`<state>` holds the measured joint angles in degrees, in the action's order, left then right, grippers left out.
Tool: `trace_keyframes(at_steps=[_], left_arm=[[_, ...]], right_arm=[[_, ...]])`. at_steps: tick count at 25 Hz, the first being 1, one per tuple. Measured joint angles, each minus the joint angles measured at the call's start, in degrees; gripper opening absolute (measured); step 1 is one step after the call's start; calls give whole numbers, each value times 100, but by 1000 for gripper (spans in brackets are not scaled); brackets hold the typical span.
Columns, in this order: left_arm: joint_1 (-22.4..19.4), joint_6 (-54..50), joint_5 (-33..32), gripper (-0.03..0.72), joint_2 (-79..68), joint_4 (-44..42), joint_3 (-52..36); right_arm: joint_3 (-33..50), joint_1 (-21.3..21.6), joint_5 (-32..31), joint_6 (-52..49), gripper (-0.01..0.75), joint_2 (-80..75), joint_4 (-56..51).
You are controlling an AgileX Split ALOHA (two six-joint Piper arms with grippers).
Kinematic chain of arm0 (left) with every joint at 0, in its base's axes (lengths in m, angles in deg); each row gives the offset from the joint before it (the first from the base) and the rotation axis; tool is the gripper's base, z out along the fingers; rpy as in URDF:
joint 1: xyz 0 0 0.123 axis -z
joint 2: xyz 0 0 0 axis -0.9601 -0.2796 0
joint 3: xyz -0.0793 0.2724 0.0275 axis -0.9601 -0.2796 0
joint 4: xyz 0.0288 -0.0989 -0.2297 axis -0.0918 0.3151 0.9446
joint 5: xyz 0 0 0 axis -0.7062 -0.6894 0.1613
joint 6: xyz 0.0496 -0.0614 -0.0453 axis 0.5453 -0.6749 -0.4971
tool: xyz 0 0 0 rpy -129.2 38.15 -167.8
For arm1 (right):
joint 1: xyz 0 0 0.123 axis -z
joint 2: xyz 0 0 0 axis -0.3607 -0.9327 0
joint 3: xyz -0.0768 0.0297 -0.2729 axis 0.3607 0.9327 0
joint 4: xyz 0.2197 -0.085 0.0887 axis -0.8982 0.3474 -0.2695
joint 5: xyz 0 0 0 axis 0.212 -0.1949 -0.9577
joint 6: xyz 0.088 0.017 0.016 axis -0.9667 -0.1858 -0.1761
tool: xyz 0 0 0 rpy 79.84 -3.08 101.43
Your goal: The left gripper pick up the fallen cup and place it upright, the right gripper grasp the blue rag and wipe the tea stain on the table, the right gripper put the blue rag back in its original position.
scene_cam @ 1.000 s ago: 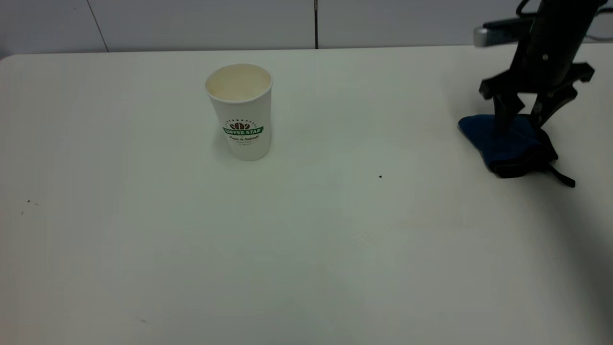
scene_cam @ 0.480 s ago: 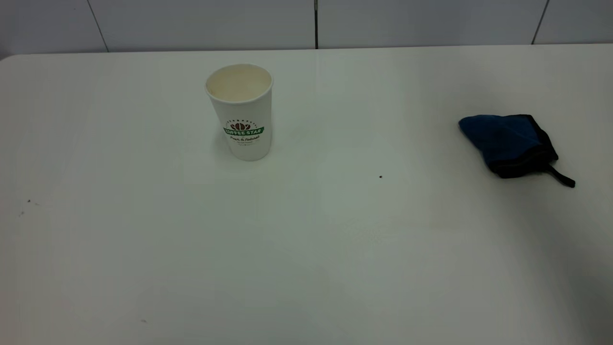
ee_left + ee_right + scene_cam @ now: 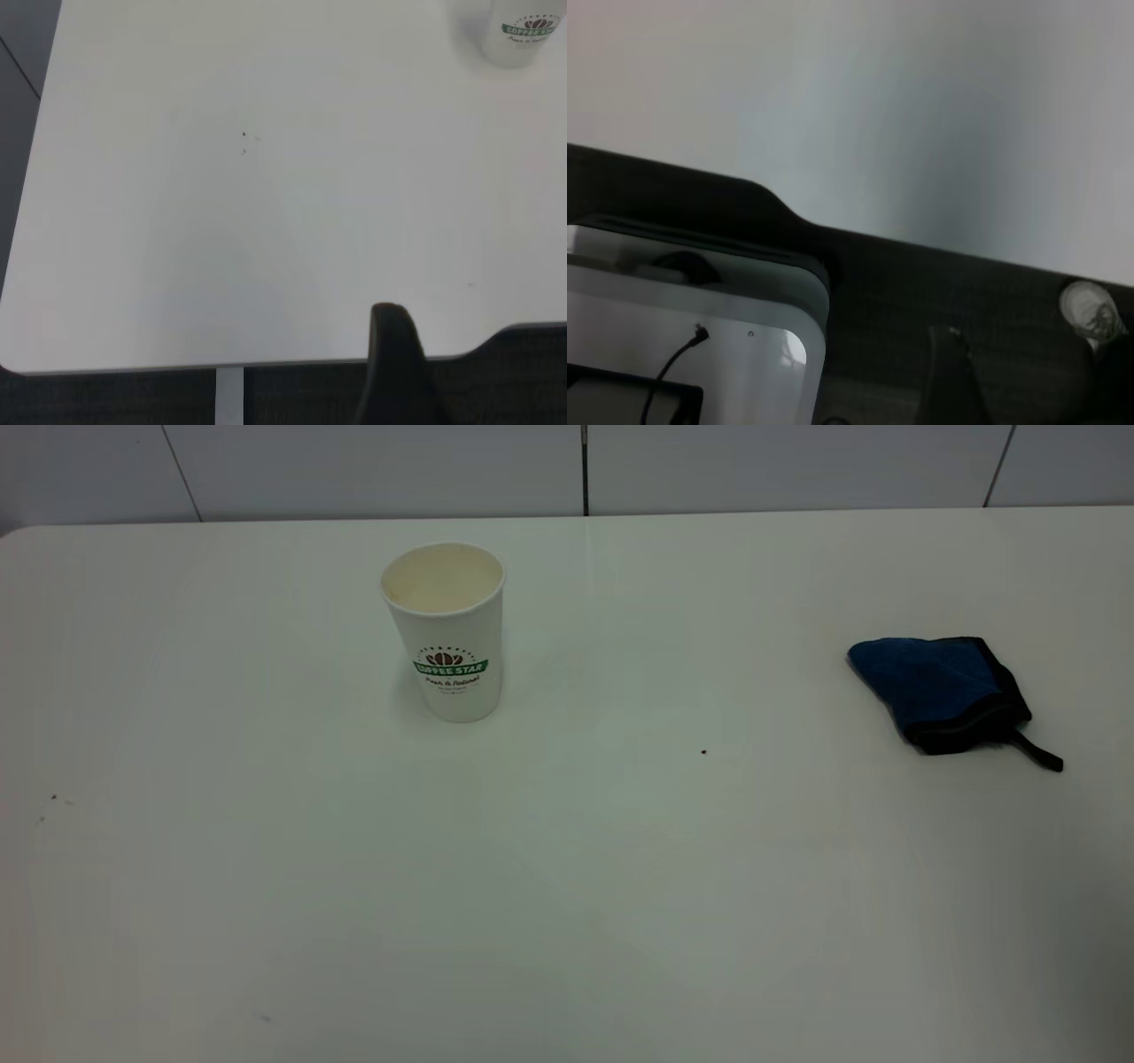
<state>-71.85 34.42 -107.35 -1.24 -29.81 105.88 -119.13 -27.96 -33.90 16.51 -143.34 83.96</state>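
Cup (image 3: 446, 631) upright on the table (image 3: 567, 850), left of centre toward the far side. Mouth open upward, cream interior, green banner logo and brown bean mark facing the exterior camera. Base flat on the surface; nothing touching it.

Blue rag (image 3: 941, 691) lies bunched near the table's right side, well apart from the cup. Black trim along its near edge, and a black strap trails off toward the right.

No amber puddle visible between cup and rag. One dark speck (image 3: 703, 752) sits in that span; fainter specks near the left edge.

Wide bare surface on the near half and between the two objects. The far edge runs below a panelled wall; a rounded far-left corner shows.

Neither arm appears in the exterior view. The left wrist view shows one dark finger (image 3: 396, 367) over the table's edge, with the cup (image 3: 523, 37) far off. The right wrist view looks past the table edge. Jaw state: cannot tell for either gripper.
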Motion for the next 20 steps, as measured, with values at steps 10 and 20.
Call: trace_keyframes(at_steps=[10,20], left_arm=[[0,-5,0,499,0,0,0],[0,-5,0,499,0,0,0]], right_arm=[[1971,432,109,-53,540,3246,0],[2196,442,223,-96,540,4530,0]])
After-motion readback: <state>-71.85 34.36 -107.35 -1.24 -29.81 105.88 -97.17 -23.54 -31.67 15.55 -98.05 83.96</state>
